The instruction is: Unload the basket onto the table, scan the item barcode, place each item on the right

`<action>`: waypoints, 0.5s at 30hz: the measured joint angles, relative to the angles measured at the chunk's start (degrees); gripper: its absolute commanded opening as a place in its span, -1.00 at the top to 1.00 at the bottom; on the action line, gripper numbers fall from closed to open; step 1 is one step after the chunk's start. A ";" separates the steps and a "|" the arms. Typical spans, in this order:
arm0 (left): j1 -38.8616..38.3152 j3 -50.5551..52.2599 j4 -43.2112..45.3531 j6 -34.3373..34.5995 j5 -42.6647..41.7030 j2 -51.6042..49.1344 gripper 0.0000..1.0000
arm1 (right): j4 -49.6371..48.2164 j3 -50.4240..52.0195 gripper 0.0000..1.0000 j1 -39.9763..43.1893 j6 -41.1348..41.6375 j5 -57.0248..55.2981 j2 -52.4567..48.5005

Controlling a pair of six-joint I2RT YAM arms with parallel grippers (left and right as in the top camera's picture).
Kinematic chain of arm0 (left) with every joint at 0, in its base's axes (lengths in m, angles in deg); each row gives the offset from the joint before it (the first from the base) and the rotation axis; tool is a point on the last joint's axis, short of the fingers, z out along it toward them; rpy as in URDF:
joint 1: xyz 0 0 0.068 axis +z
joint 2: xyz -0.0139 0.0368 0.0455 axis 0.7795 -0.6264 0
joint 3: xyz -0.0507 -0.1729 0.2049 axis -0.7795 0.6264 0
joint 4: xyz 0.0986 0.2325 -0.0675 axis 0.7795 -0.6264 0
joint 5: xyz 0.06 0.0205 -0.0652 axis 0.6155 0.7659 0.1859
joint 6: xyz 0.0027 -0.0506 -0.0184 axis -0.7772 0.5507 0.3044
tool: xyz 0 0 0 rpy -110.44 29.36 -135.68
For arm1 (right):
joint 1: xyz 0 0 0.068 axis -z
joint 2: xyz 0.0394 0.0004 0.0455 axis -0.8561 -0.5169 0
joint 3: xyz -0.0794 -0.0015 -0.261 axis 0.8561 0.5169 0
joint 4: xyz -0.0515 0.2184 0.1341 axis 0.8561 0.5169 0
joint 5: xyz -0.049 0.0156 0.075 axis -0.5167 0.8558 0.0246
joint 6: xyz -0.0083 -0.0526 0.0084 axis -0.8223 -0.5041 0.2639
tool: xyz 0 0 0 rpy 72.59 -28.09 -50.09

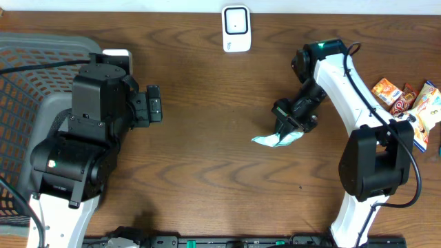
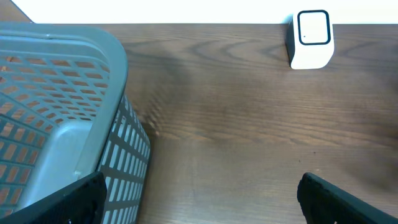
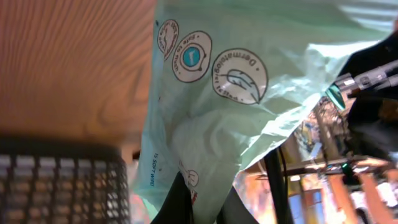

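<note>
Right arm bent over mid-table, wrist tipped down, my right gripper (image 1: 288, 129) pinching pale green packet (image 1: 274, 140), well apart from white scanner (image 1: 236, 29). Left gripper (image 1: 156, 103) spread wide beside grey basket (image 1: 27, 62).

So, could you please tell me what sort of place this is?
Probably a mock shop checkout on a wooden table: a white scanner, a grey mesh basket and a pile of snack packets, with the right hand holding a pale green packet.
</note>
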 measured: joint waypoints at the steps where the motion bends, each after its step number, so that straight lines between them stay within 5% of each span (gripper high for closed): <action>1: 0.00 0.00 0.00 0.00 0.00 0.00 -0.96 | 0.00 0.00 0.97 -0.11 -1.77 0.81 0.00; 7: 0.00 0.00 0.00 0.00 0.02 0.00 -0.96 | -0.02 0.00 0.97 -0.35 -5.86 5.33 0.00; 15: 0.00 0.00 0.00 0.00 0.02 0.00 -0.96 | -0.09 0.00 0.97 -0.35 12.85 9.57 0.00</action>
